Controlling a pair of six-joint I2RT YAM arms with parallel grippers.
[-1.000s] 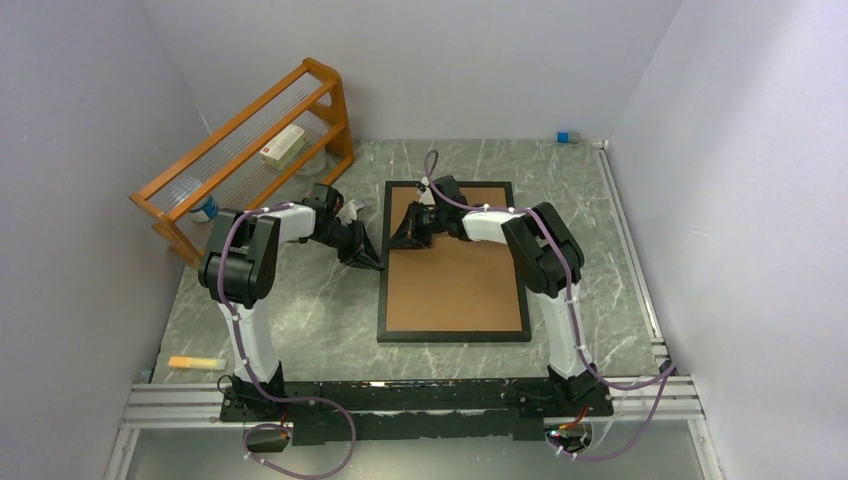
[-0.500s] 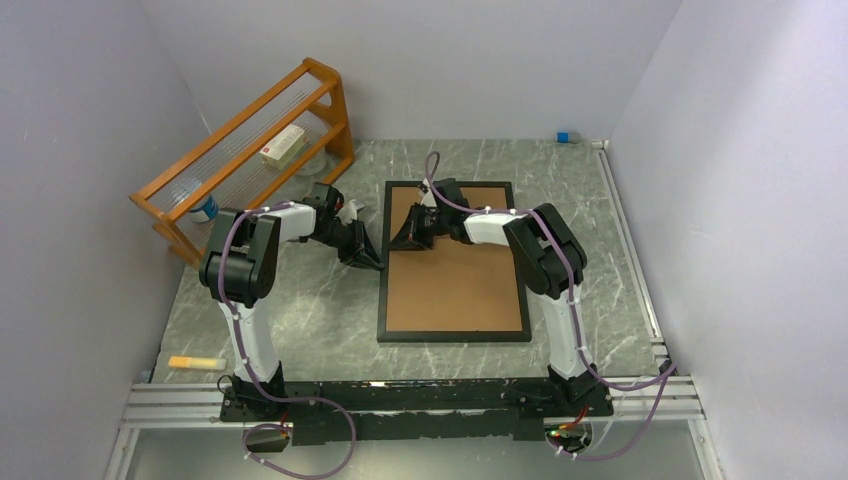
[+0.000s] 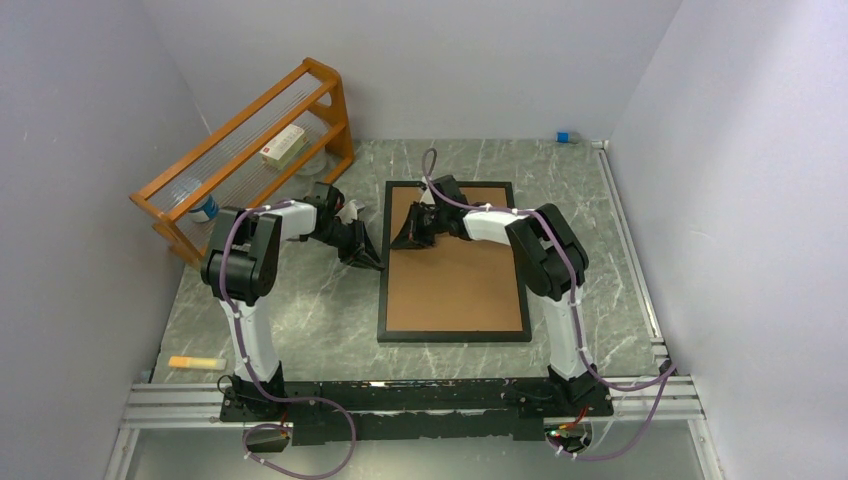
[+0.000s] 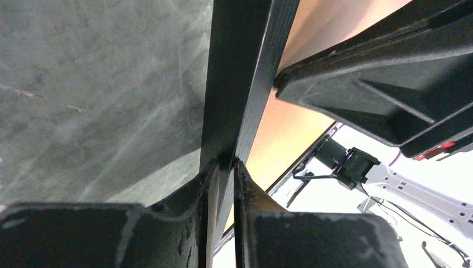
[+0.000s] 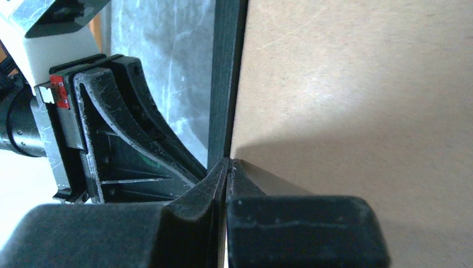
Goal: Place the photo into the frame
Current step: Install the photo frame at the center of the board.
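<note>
Two grippers meet at the thin black-bordered rectangular picture frame (image 3: 455,337), lying brown backing up mid green marble worktop (image 3: 300,305), between grey walls. The left gripper (image 4: 224,164) pinches the frame's 9 o'clock rail; the right gripper (image 5: 227,163) is pressed together beside it. An orange wooden rack (image 3: 240,121) stands at 10 o'clock.

The room is lit softly and evenly from above; from overhead everything looks sharp, with only faint shadows under the arms on the tabletop (image 3: 300,300). Up close, the left end effector (image 4: 225,167) is dark and blurred, and the background to its right blows out white. The right end effector (image 5: 225,164) throws a soft grey shadow rightward across the brown board (image 5: 362,84).
</note>
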